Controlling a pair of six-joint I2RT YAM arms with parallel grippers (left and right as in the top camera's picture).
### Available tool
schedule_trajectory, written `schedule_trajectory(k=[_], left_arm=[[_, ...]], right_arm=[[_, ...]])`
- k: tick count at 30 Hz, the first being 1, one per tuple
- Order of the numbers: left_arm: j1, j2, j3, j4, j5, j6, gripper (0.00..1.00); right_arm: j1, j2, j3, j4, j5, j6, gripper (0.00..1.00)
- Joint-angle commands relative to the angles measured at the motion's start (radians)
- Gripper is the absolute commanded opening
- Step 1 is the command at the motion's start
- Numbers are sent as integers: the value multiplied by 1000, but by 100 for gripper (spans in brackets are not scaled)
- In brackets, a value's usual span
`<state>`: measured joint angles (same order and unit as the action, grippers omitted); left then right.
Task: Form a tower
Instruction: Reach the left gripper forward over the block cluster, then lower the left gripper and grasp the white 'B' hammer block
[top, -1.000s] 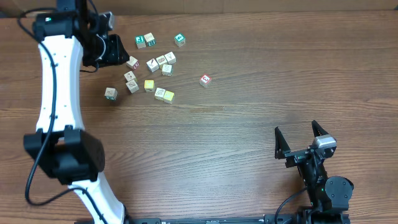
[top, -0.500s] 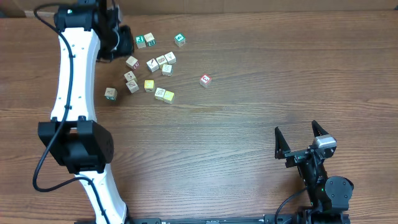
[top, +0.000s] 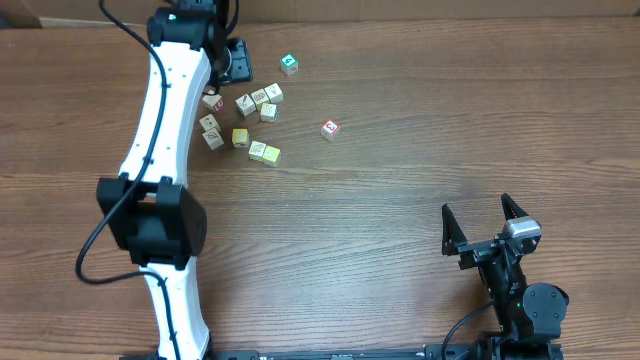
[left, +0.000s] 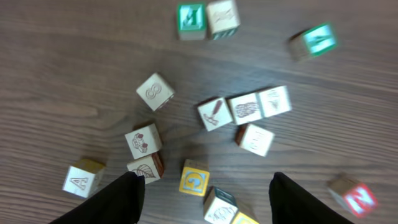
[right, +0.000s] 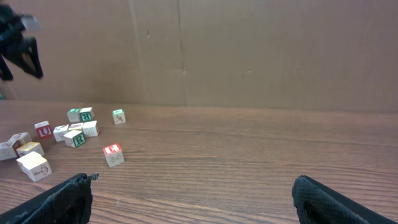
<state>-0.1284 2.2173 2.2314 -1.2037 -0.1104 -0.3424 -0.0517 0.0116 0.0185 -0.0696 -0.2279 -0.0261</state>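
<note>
Reaching arm: my left arm (top: 165, 130), white, stretches up the table (top: 420, 150) to its far left part, with the wrist above the cubes.
Left gripper: my left gripper (left: 205, 180) hangs over the cubes with its two dark fingers (left: 127, 193) part open. Nothing is pinched between them, only wood and cubes lie below.
Cubes: the cubes (top: 258, 98) lie loose in a cluster at the far left of the table, each one flat on the wood and none resting on another.
Green pair: a green-faced cube (left: 191, 17) touches a pale cube (left: 222, 17) at the far edge of the cluster.
Blurred green cube: this cube (left: 317, 38) sits apart to the right of that pair.
Row of three: three pale cubes (left: 244, 108) touch side by side in the middle.
Yellow cube: it (left: 194, 178) shows a letter and lies below the gap between my left fingers.
Red-marked cube: it (top: 330, 128) sits alone, right of the cluster.
Right gripper: my right gripper (top: 475, 208) rests near the right front edge, well apart from the cubes, its fingers spread wide and empty.
</note>
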Motion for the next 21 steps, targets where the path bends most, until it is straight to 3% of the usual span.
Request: schedule_trajectory(k=[1, 4, 15, 21], left_arm=[[11, 71, -10, 4, -27, -48, 58], [11, 115, -10, 11, -27, -48, 53], [11, 216, -10, 99, -27, -79, 52], [11, 217, -12, 135, -27, -131, 45]], right_arm=[[4, -9, -10, 5, 10, 2, 100], [4, -9, -10, 5, 10, 2, 100], [4, -9, -10, 5, 10, 2, 100], [4, -9, -10, 5, 10, 2, 100]])
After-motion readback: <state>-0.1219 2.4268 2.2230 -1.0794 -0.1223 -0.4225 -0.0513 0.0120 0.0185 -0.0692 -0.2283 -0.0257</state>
